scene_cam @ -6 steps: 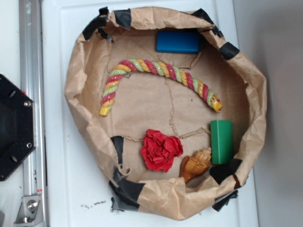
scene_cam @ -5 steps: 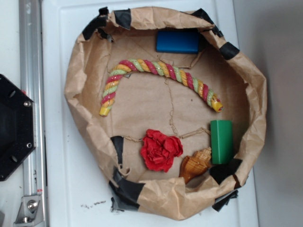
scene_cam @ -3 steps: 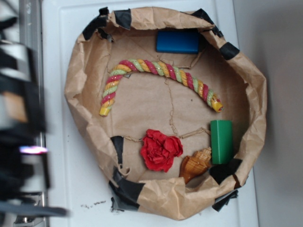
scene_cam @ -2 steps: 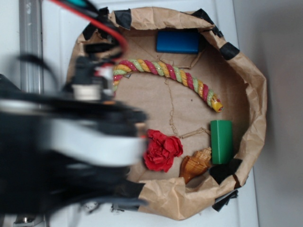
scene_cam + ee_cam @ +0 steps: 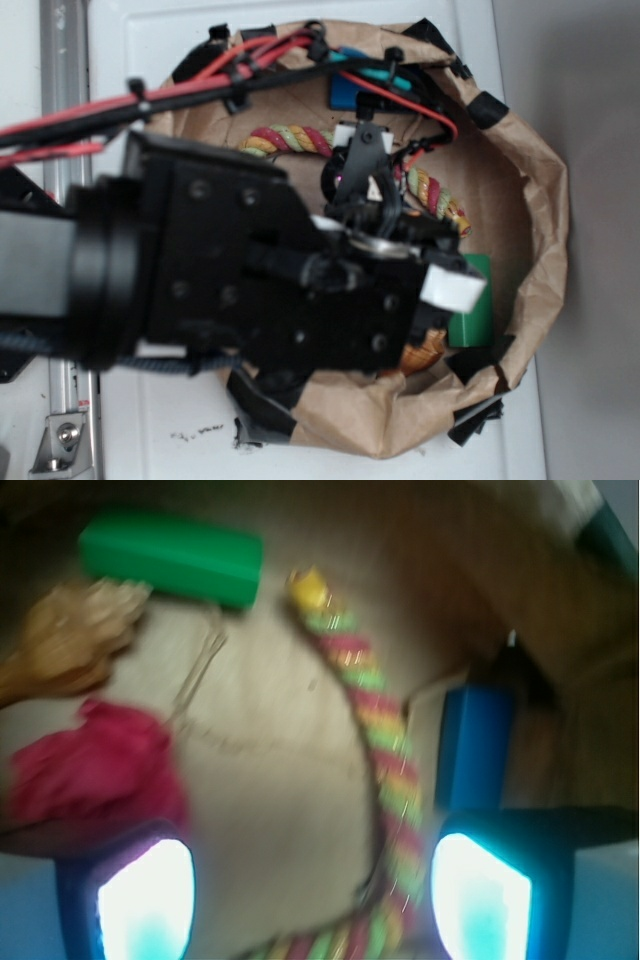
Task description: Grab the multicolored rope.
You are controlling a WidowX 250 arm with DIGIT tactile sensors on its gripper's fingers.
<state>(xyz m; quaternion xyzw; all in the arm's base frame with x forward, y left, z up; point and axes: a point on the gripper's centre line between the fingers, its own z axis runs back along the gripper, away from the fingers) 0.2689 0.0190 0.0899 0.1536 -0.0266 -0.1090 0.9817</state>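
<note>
The multicolored rope (image 5: 385, 730) curves over the brown paper, its yellow end (image 5: 310, 585) near the green block. In the wrist view my gripper (image 5: 313, 900) is open and holds nothing. Its two glowing fingertips (image 5: 145, 900) stand wide apart above the paper. The rope passes between them, close to the right one. In the exterior view my gripper (image 5: 365, 185) hangs over the rope's middle. The arm hides most of the rope there. Only a stretch at the back left (image 5: 285, 138) and the right end (image 5: 440, 198) show.
Everything lies in a crumpled brown paper bowl (image 5: 540, 200) with black tape on a white table. A green block (image 5: 170, 555), a shell (image 5: 65, 645), a red paper flower (image 5: 90, 770) and a blue block (image 5: 475, 745) surround the rope.
The arm has swung in from the left and now reaches over the bowl, covering the rope's middle and the flower. The objects have not moved.
</note>
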